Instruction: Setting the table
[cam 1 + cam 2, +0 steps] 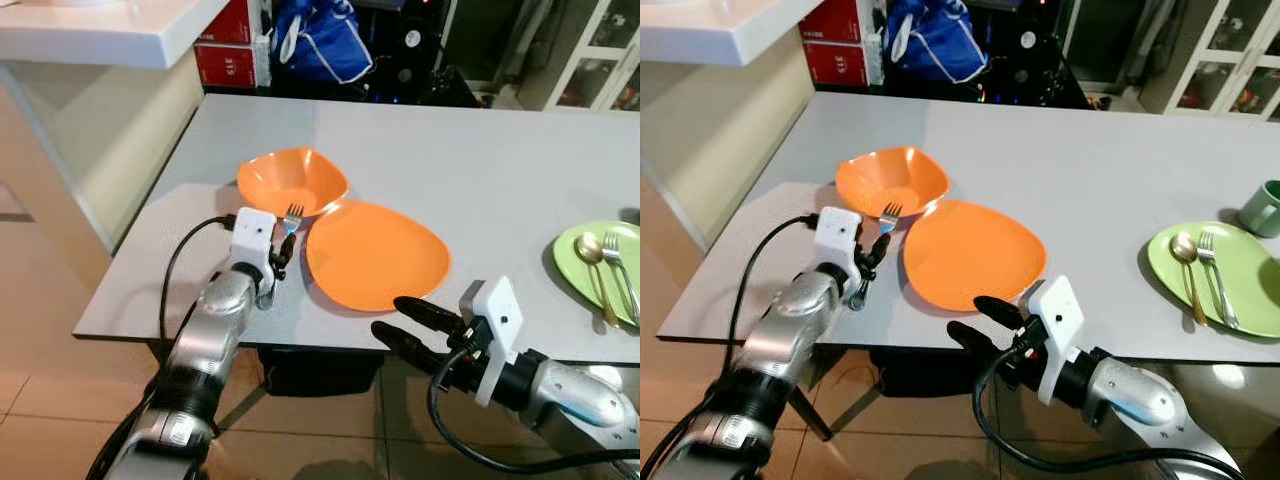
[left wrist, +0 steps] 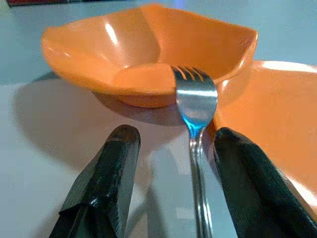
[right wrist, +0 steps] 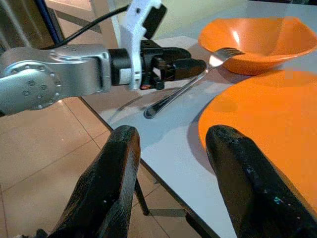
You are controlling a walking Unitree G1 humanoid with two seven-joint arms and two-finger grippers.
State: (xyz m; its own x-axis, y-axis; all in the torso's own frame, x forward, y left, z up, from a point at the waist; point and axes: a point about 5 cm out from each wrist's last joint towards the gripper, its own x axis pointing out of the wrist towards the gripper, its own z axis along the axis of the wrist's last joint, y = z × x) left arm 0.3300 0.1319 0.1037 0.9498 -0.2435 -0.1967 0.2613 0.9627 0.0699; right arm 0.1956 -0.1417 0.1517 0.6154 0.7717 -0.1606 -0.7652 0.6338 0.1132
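- Right now your fork (image 1: 291,219) lies on the grey table (image 1: 480,160), tines away from the robot at the orange bowl (image 1: 291,180), handle running back toward the table edge.
- It sits between the left gripper (image 1: 283,250)'s parted fingers, beside the orange plate (image 1: 375,254); whether they pinch it you cannot tell.
- Your right gripper (image 1: 410,323) hovers open at the plate's near edge.

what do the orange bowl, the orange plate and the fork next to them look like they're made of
Orange bowl: probably plastic or melamine; uniform colour, soft glossy highlights, thick rounded rim.
Orange plate: likely the same material; matching colour and smooth semi-gloss sheen.
Fork: metal, probably stainless steel; silvery, polished, mirrors blue and orange surroundings. It lies between the open fingers of the left gripper.
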